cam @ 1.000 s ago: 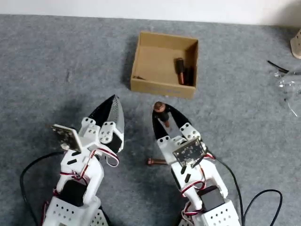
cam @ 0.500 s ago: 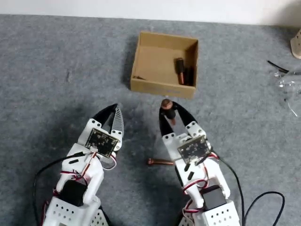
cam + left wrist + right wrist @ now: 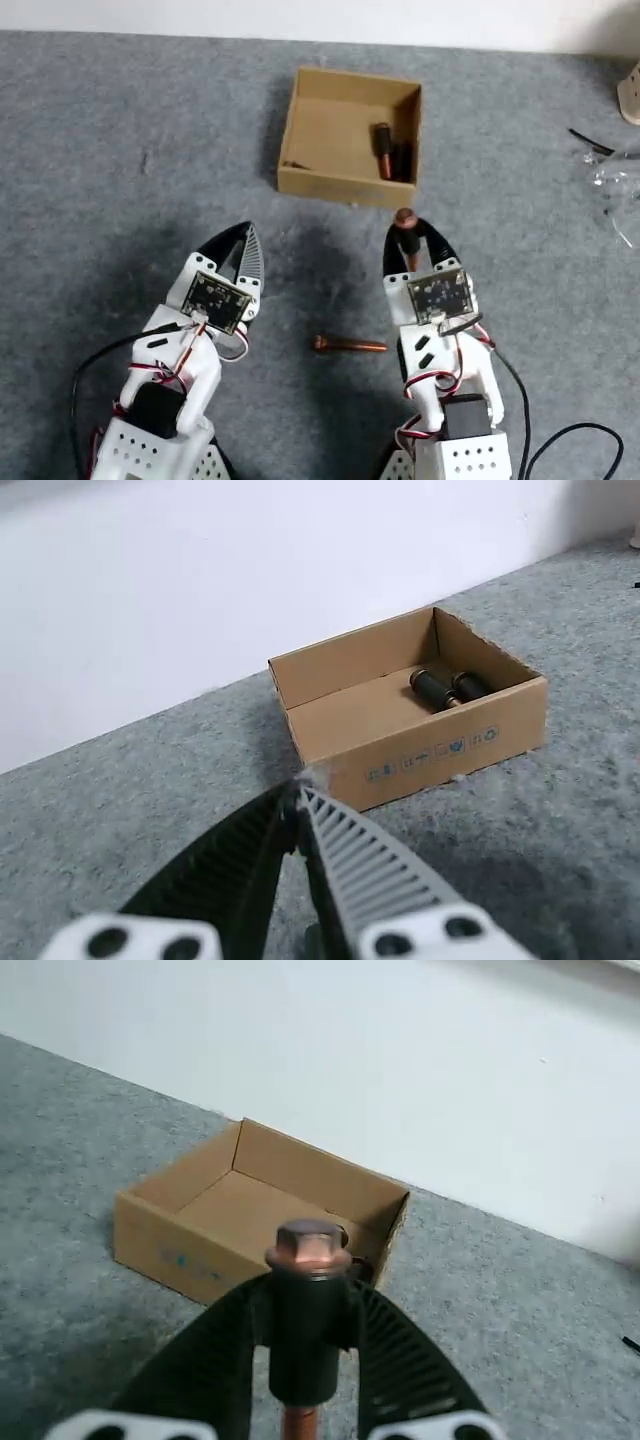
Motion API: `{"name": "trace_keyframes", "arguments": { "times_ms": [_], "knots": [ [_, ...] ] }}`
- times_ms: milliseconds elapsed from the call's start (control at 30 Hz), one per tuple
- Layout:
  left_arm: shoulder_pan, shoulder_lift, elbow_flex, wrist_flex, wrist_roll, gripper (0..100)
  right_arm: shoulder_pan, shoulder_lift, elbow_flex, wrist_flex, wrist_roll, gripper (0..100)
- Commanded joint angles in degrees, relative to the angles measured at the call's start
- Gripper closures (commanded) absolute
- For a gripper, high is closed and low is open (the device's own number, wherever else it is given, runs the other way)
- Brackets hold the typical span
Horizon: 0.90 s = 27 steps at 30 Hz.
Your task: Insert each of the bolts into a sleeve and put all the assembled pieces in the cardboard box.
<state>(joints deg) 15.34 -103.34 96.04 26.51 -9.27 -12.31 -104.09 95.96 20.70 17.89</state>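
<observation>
One sleeved bolt (image 3: pixel 303 1305) stands upright, pinched between right jaws; left jaws pressed together.

The left arm (image 3: pixel 175 375) and right arm (image 3: pixel 450 400) are white printed shells around black motors (image 3: pixel 153 405), on perforated white bases. Each wrist carries a small dark circuit board (image 3: pixel 215 297). Red, white and black wires (image 3: pixel 236 342) loop along the links, and a black cable (image 3: pixel 78 385) trails from each. The jaws are ribbed, tapering and black, with one grey on the left arm.
</observation>
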Motion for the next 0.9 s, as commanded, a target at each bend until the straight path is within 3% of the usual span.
{"name": "trace_keyframes", "arguments": {
  "times_ms": [0,100,400,633,867],
  "knots": [
    [-0.31,0.04,1.19,0.18,0.35,99,-1.54,-1.01,6.73,-2.42,2.11,99.5],
    [-0.04,0.04,1.19,0.09,0.35,99,-5.49,-1.01,6.55,-1.71,8.53,99.5],
    [-0.04,0.04,1.19,0.00,0.53,99,-6.02,4.44,-5.41,0.40,7.56,99.4],
    [-0.04,0.04,1.19,0.09,0.53,99,-6.02,31.52,-23.34,-6.20,7.56,99.4],
    [-0.04,0.04,1.19,0.09,0.53,99,-5.49,65.89,-52.44,-6.20,7.47,99.4]
  ]
}}
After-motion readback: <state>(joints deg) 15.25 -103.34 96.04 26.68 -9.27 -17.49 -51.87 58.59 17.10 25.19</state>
